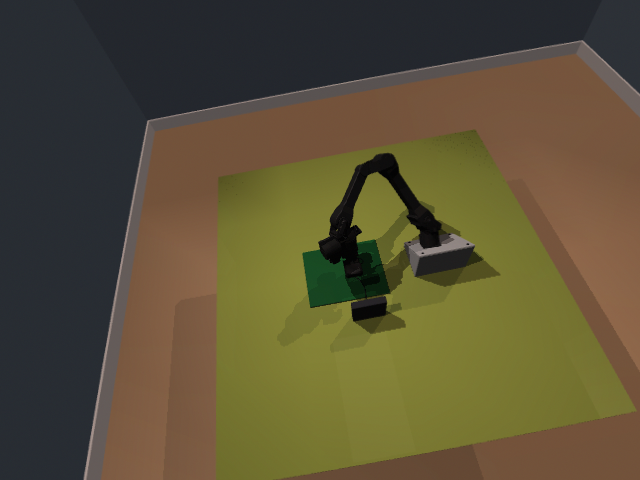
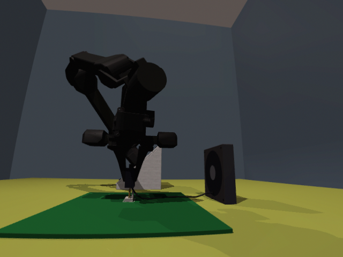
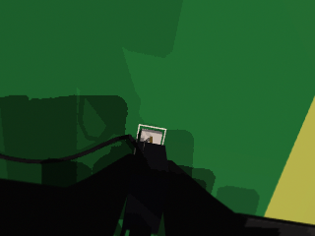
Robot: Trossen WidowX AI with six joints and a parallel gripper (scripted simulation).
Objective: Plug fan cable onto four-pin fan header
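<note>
The green board (image 1: 321, 291) (image 2: 91, 221) (image 3: 236, 64) lies flat on the mat. The small white fan header (image 2: 127, 199) (image 3: 154, 133) stands on it, with part of its pins showing below the plug. My gripper (image 2: 129, 179) is shut on the black plug (image 2: 129, 183) (image 3: 157, 154), upright over the header. The plug's underside is at about the height of the pin tops, with a gap above the white base; whether it touches the pins cannot be told. The black cable (image 2: 166, 197) (image 3: 64, 158) runs from the plug to the fan (image 1: 368, 309) (image 2: 221, 174).
The fan stands upright just beyond the board's edge, with the cable hanging low across the board. The arm's pale wedge-shaped base (image 1: 443, 260) (image 2: 153, 171) stands on the yellow-green mat (image 1: 289, 387) (image 2: 276, 235), on the far side of the board in the exterior view.
</note>
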